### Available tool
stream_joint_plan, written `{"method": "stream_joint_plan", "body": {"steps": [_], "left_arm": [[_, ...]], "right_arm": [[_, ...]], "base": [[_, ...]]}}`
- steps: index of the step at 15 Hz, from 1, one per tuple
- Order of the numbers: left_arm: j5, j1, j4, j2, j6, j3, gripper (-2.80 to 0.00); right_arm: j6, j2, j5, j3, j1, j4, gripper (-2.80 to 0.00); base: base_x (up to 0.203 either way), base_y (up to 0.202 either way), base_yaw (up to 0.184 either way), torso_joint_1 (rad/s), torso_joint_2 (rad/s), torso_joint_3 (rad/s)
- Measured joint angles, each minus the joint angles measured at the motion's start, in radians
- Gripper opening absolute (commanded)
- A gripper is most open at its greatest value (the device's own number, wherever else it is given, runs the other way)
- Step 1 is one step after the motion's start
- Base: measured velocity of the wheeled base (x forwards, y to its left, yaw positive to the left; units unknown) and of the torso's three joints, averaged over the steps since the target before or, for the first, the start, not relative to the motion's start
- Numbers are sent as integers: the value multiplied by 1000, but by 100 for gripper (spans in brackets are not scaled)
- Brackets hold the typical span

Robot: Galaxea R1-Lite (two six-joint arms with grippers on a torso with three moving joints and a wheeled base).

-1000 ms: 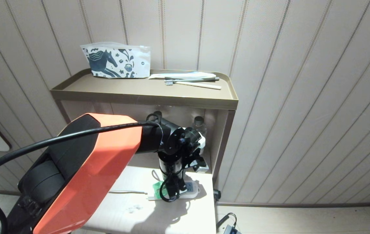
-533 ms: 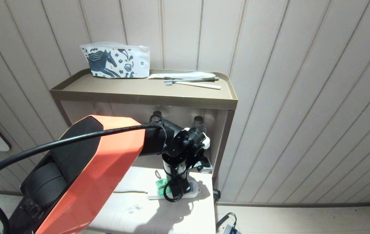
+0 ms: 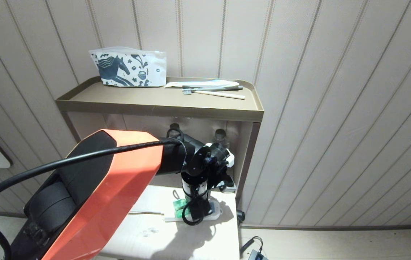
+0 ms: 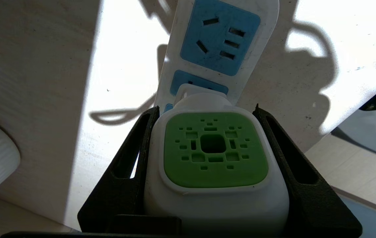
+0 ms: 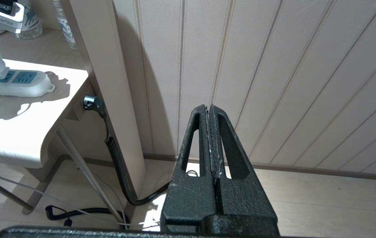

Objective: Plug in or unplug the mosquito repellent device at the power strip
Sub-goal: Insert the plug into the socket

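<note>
The mosquito repellent device, white with a perforated green face, sits between the black fingers of my left gripper, which is shut on its two sides. Its plug end rests against a blue socket of the white power strip; the prongs are hidden. In the head view the left gripper points down at the power strip on the small white table, with a bit of the green device showing. My right gripper is shut and empty, parked beside the table, facing the wall.
Water bottles stand at the back under the brown shelf, which carries a printed pouch and toothbrushes. The shelf's side panel stands close on the right of the strip. Cables run along the floor.
The left wrist has edged slightly to the right over the strip. Its grip on the device is the same.
</note>
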Motion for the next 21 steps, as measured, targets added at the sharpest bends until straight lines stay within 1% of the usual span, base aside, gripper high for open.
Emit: {"method": "stream_joint_plan", "body": {"steps": [15, 18, 20, 21], "left_arm": [[3, -20, -4, 14, -11, 9, -280], [37, -25, -6, 19, -16, 9, -280], [41, -25, -7, 22, -16, 9, -280], [56, -25, -23, 24, -16, 11, -280]], "right_arm": [[0, 0, 0, 0, 0, 0, -280], [0, 0, 0, 0, 0, 0, -280], [0, 0, 0, -1, 0, 0, -280], [0, 0, 0, -1, 0, 0, -280]], "base": [[0, 0, 0, 0, 0, 0], [0, 0, 0, 0, 0, 0], [0, 0, 0, 0, 0, 0], [0, 0, 0, 0, 0, 0]]}}
